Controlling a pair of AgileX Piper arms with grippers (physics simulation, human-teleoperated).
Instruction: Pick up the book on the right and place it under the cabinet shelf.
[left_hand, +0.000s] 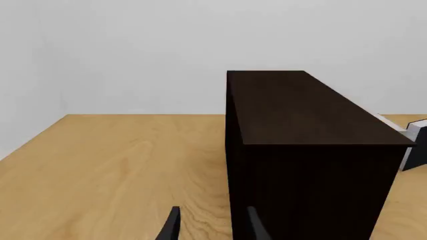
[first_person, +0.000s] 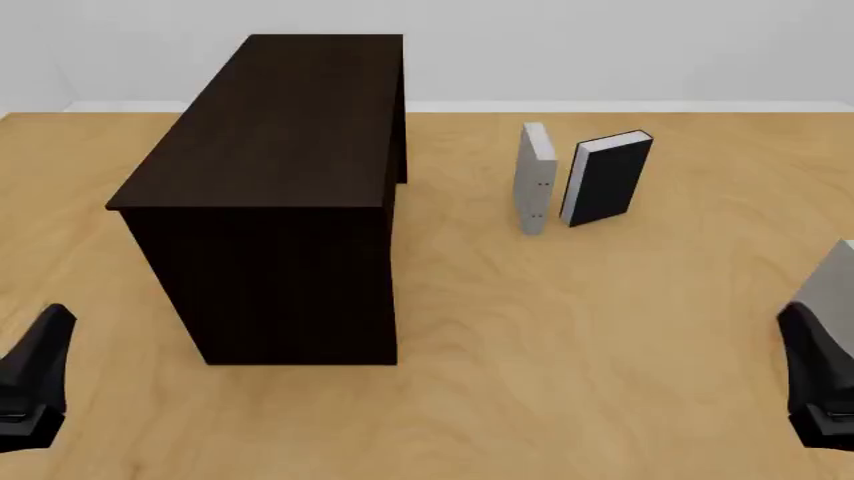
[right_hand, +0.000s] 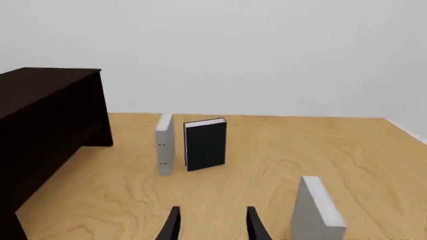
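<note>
At the table's right edge, the book (right_hand: 319, 206) stands upright.

This is a simulated test scene, not a lived-in room. A flat wooden table (first_person: 561, 340) with pale, evenly printed grain fills the floor of every view and runs to plain white walls (right_hand: 267, 50) with no windows or fittings. The surfaces are smooth and uniformly lit (no wear, no clutter). On the table stand only staged props: a dark box-shaped cabinet (first_person: 267, 190), two upright grey books (first_person: 535, 180) (right_hand: 319, 207) and a black-covered book (first_person: 610, 178). Black robot arm tips (first_person: 34, 385) enter at the near corners in the front view.
</note>
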